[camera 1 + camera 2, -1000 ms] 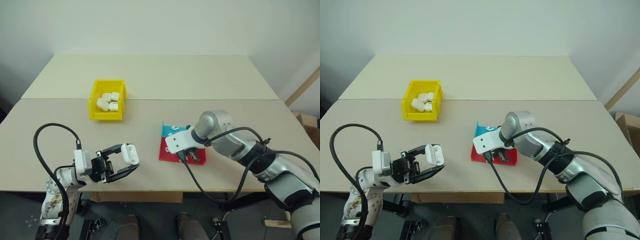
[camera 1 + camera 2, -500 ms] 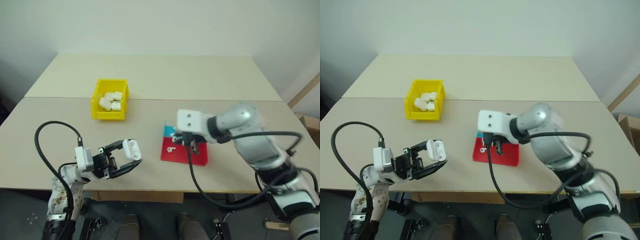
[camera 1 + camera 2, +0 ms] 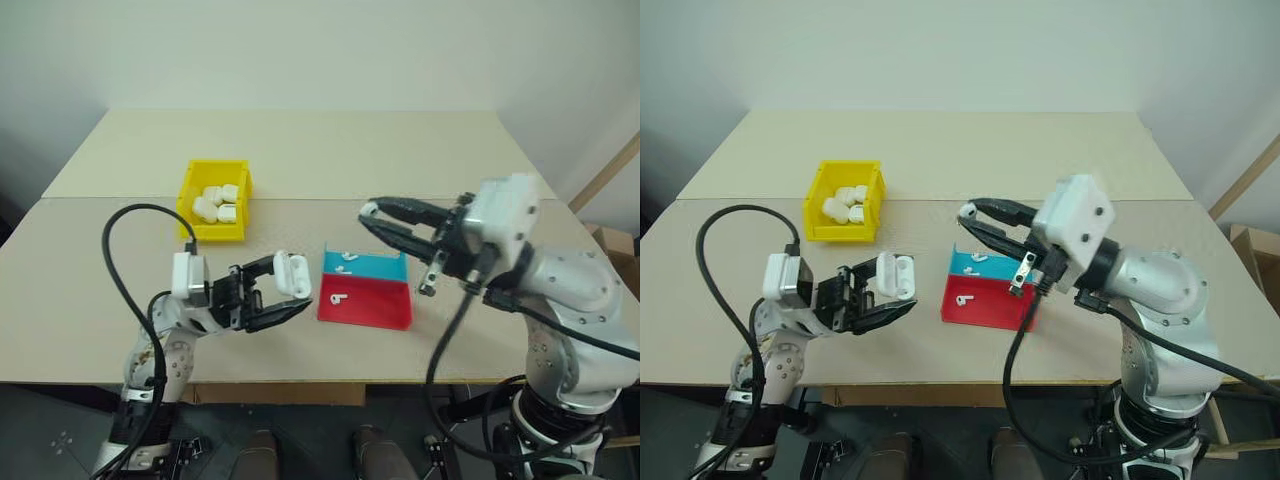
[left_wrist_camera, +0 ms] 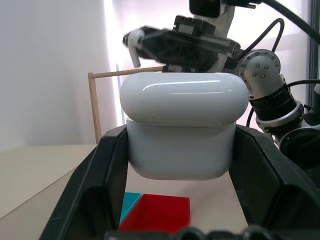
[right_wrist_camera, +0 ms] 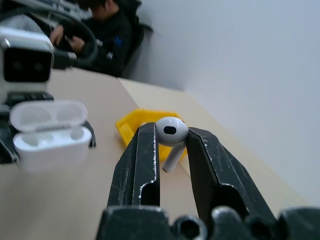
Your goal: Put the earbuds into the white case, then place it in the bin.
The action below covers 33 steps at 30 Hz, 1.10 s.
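Note:
My left gripper point(image 3: 296, 285) is shut on the white case point(image 3: 292, 274), held above the table with its lid hinged open point(image 5: 49, 134). My right gripper point(image 3: 368, 218) points left toward it from a short way off, raised over the tray, and is shut on one earbud point(image 5: 171, 132), whose head sits between the fingertips point(image 3: 965, 211). More earbuds lie on the red and teal tray point(image 3: 372, 305): one on the red part point(image 3: 338, 298), two on the teal part point(image 3: 347, 257). The yellow bin point(image 3: 184, 205) stands at the back left and holds several white cases.
The tray lies between the two arms near the table's front edge. A seam crosses the table under the bin. A wooden post point(image 3: 610, 170) leans at the far right. A seated person point(image 5: 107, 30) shows beyond the table in the right wrist view.
My right gripper has lifted off the tray with an earbud and swung round to point left. My left gripper has carried the case to the right and upward.

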Each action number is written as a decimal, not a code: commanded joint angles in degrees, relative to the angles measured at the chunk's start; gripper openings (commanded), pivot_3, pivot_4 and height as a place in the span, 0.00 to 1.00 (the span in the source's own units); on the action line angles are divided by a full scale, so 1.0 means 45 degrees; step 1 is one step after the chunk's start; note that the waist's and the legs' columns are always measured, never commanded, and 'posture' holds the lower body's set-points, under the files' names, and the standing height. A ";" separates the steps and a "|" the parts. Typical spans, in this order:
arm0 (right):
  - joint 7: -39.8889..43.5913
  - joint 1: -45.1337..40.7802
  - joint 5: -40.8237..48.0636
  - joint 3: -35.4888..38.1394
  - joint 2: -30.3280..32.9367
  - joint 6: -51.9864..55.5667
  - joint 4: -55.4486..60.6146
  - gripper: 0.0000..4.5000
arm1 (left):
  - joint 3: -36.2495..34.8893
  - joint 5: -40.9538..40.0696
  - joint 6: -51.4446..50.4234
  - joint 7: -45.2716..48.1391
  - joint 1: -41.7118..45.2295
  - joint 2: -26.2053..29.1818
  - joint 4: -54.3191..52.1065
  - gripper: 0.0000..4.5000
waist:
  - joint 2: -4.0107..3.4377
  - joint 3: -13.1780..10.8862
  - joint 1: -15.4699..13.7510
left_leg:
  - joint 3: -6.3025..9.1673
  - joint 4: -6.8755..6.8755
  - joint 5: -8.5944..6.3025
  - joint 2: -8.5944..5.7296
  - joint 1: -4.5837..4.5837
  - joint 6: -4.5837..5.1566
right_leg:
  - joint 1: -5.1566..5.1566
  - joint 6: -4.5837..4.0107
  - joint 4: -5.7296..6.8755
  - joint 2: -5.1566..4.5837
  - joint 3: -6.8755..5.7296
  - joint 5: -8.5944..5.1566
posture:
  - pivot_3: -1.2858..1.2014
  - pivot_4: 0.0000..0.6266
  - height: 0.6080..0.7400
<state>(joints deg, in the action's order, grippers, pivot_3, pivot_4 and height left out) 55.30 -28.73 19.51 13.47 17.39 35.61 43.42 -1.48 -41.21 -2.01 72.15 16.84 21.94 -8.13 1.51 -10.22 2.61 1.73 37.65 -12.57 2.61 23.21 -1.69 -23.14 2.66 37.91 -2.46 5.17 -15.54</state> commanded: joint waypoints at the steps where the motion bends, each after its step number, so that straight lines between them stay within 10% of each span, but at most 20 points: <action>1: -0.0052 -0.0020 0.1571 0.0252 0.0022 -0.1257 -0.0116 0.14 | 0.0155 -0.0237 -0.0499 -0.0402 0.0514 -0.0045 -0.0873 0.62 | 0.0000 0.0000 -0.0001 | 0.0000 0.0001 0.0000 -0.0001 0.0003 0.0000 | 0.0002 0.0000 -0.0003 -0.0002 -0.0001 0.0000 | 0.52 0.24 1.00; 33: 0.2430 -0.0373 0.2834 -0.3012 0.1355 -0.7281 -0.3928 0.14 | -0.0174 -0.1410 -0.2112 -0.0994 0.0953 0.0659 -0.3275 0.62 | 0.0000 -0.0001 -0.0024 | -0.0004 0.0000 0.0000 -0.0002 -0.0005 0.0000 | 0.0004 0.0000 -0.0006 -0.0002 0.0004 0.0000 | 0.52 0.24 1.00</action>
<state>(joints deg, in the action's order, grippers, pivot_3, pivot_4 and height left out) 66.11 -29.68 32.60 0.17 22.96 4.82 25.17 -1.03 -45.32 -10.84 68.60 19.81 24.67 -20.24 1.51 -10.23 2.51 1.70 37.65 -12.57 2.61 23.18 -1.69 -23.12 2.67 37.88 -2.46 5.20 -15.54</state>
